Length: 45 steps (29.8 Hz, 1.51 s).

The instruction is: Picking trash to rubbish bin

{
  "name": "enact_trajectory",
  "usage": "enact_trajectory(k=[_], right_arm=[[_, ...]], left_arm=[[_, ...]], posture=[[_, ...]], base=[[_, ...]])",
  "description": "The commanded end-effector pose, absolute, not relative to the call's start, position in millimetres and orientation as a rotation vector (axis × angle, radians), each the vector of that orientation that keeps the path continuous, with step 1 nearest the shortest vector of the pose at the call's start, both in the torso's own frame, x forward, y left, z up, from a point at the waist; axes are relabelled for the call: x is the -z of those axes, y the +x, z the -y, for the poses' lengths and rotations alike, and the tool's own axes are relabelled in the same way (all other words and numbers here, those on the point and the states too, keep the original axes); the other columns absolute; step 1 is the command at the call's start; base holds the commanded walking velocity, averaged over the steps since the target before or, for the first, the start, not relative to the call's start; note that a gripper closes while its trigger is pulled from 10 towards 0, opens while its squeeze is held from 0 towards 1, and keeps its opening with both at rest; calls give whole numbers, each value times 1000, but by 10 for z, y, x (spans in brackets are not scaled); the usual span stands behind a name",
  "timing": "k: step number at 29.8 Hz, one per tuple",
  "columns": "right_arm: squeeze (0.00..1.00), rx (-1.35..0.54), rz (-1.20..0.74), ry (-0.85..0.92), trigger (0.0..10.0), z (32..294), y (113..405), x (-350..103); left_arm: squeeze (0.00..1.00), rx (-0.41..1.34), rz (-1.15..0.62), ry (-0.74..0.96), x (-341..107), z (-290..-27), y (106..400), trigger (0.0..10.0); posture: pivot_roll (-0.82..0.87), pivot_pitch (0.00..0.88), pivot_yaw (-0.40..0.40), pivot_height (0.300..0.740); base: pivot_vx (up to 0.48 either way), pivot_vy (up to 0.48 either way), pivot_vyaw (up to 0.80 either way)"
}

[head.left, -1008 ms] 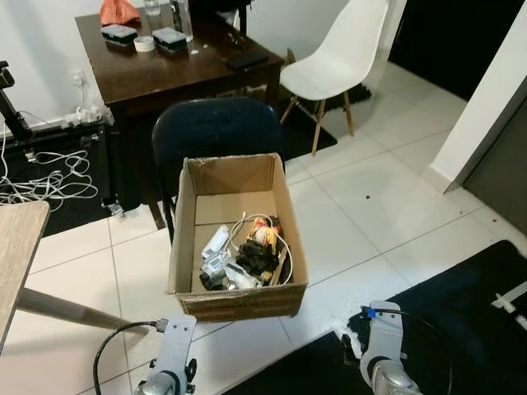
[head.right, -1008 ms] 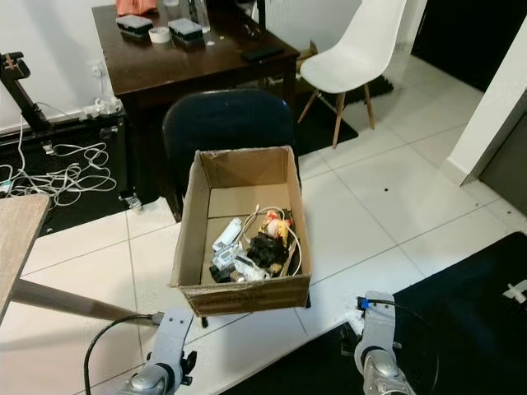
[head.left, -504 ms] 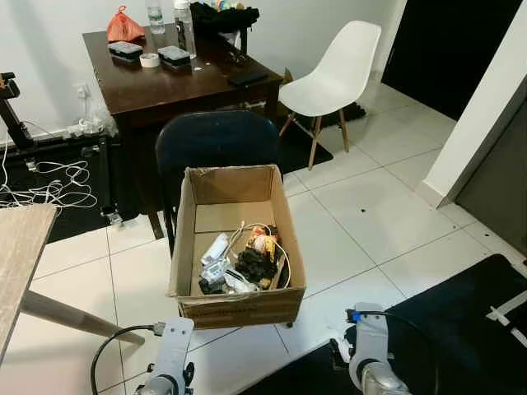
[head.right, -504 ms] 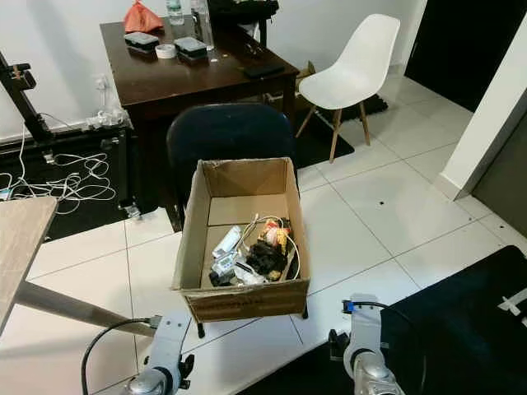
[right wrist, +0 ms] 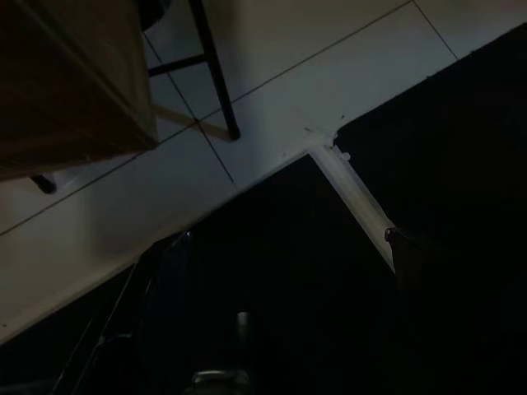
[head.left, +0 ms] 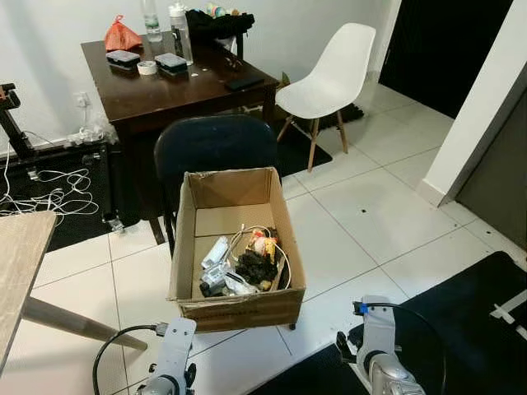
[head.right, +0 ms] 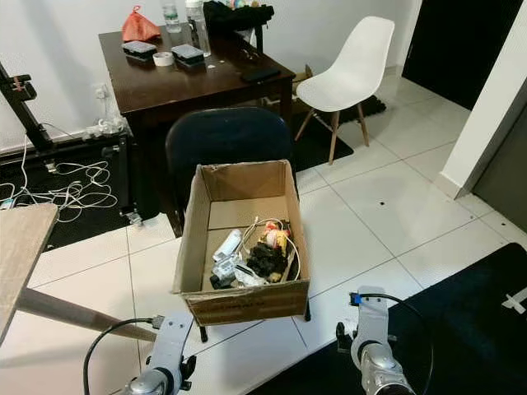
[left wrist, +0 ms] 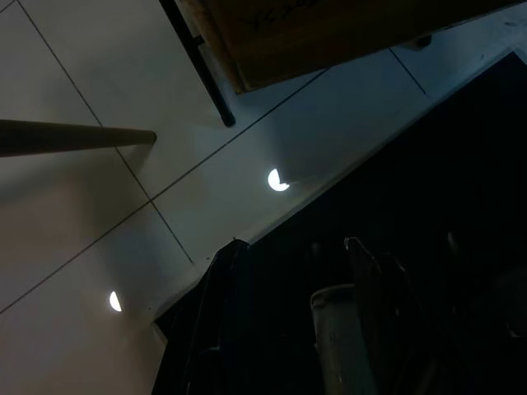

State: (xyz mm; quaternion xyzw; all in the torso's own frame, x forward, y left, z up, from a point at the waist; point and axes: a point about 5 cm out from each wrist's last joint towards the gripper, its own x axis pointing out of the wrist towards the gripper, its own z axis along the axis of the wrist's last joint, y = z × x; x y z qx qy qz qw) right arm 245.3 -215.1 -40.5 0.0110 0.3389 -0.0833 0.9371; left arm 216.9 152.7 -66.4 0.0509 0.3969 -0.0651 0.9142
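An open cardboard box (head.left: 235, 309) rests on a dark blue chair (head.left: 214, 144) in front of me. Inside it lies mixed trash (head.left: 247, 267): white pieces, cables, black scraps and a small red-yellow item. Both silver arms hang low in front of the box, the left arm (head.left: 173, 362) and the right arm (head.left: 375, 354). In the dim left wrist view, my left gripper (left wrist: 288, 247) is open over the edge of a black mat with nothing in it. My right gripper (right wrist: 284, 239) is likewise open and empty above the mat, near the box underside (right wrist: 74, 90).
A dark wooden desk (head.left: 165, 86) with bottles and small items stands behind the chair. A white chair (head.left: 333, 70) is at the back right. A light wooden table (head.left: 12, 263) juts in at left. Cables (head.left: 41, 193) lie on the floor; a black mat (head.left: 461, 329) covers the near right.
The whole picture has shifted as the camera pulled back and tilted up slightly. The box, its trash and both hanging arms keep the same places relative to each other.
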Motion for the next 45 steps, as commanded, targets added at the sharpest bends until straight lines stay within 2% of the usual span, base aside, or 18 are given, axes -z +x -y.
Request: enact_trajectory(k=[1,11,23,31,45], right_arm=[[0,197,-711,35,10000,2189,2396,439],[0,172,-747,25,10000,2117,2302,518],[0,163,-755,32,10000,2040,2250,563],[0,165,-749,45,10000,1984,2235,579],[0,171,-754,55,10000,2001,2230,582]], left_arm=[[0,136,-841,110,704,-1553,2103,10000],[0,117,-816,103,634,-1549,2231,10000],[0,109,-824,106,666,-1551,2173,10000],[0,95,-838,114,695,-1645,2111,10000],[0,82,-820,111,666,-1638,2161,10000]], posture=[[10,39,55,740],[24,52,23,740],[37,64,23,740],[47,66,27,740],[55,56,7,740]], base=[[0,0,0],[0,0,0],[0,0,0],[0,0,0],[0,0,0]])
